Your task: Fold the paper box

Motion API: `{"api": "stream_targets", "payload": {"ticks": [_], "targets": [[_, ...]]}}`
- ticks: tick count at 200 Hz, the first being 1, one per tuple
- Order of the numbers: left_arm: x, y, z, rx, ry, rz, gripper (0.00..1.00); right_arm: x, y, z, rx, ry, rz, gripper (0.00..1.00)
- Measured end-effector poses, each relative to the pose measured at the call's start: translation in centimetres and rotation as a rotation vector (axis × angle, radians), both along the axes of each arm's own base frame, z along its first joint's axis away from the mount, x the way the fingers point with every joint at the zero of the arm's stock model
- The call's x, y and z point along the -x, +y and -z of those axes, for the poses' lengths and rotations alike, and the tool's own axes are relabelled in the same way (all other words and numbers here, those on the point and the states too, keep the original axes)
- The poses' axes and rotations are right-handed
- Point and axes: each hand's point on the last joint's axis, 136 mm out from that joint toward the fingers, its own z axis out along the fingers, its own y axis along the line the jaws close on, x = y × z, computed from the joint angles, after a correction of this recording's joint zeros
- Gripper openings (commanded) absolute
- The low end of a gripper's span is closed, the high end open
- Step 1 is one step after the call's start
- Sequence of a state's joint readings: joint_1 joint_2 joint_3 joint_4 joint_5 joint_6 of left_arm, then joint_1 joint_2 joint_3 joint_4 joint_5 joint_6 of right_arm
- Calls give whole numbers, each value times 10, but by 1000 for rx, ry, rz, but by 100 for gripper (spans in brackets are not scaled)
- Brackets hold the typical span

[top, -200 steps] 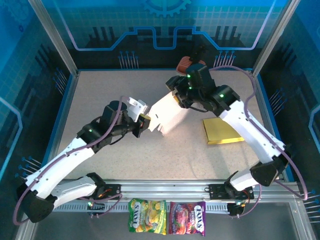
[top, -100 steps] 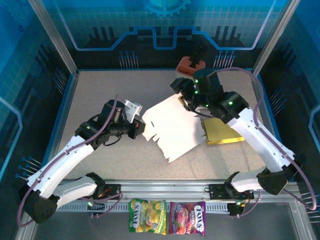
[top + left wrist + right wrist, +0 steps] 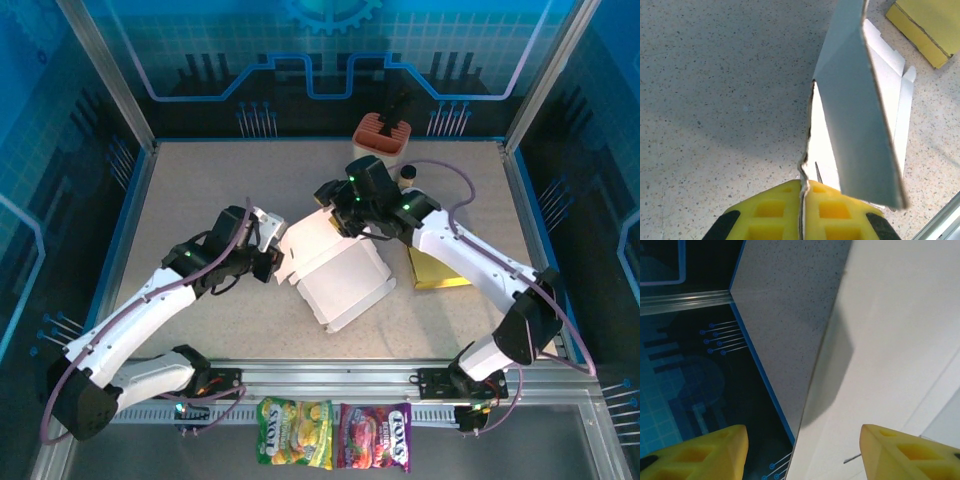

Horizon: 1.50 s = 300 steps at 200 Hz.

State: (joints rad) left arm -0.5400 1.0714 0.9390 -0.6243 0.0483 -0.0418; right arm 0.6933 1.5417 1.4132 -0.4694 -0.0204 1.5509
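The white paper box [image 3: 338, 272] sat half-folded mid-table [image 3: 200, 200], one flap sticking up. The left gripper [image 3: 276, 262] pinched its left edge tight; the right gripper [image 3: 335, 205] hung spread apart over its far side.

On the speckled grey table [image 3: 190, 200], a flat golden-yellow cardboard box [image 3: 438, 270] lies at 3 o'clock. A ribbed reddish-brown plastic container [image 3: 383, 137] stands at 12 o'clock. At 6 o'clock, past the near rail, a green-yellow candy bag [image 3: 294, 433] lies just beside a purple-red candy bag [image 3: 373, 436].
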Motion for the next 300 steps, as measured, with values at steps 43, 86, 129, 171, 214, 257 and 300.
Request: {"api": "stream_targets", "payload": {"ticks": [43, 86, 129, 171, 214, 257, 300], "targets": [[0, 0, 1, -15, -7, 9, 4, -7, 11, 16, -17, 41, 10, 33], [0, 0, 1, -16, -9, 12, 4, -7, 10, 17, -21, 48, 18, 17], [0, 0, 1, -15, -9, 12, 4, -6, 9, 21, -16, 58, 20, 1], [2, 1, 8, -18, 10, 5, 33, -3, 7, 31, -27, 52, 23, 0], [5, 19, 2, 80, 36, -112, 65, -5, 1, 63, -74, 24, 80, 0], [-7, 38, -36, 333, 25, -327, 99, -15, 8, 61, -148, -70, 105, 0], [-33, 60, -37, 556, 46, -592, 97, -23, 19, 62, -225, -151, 96, 0]]}}
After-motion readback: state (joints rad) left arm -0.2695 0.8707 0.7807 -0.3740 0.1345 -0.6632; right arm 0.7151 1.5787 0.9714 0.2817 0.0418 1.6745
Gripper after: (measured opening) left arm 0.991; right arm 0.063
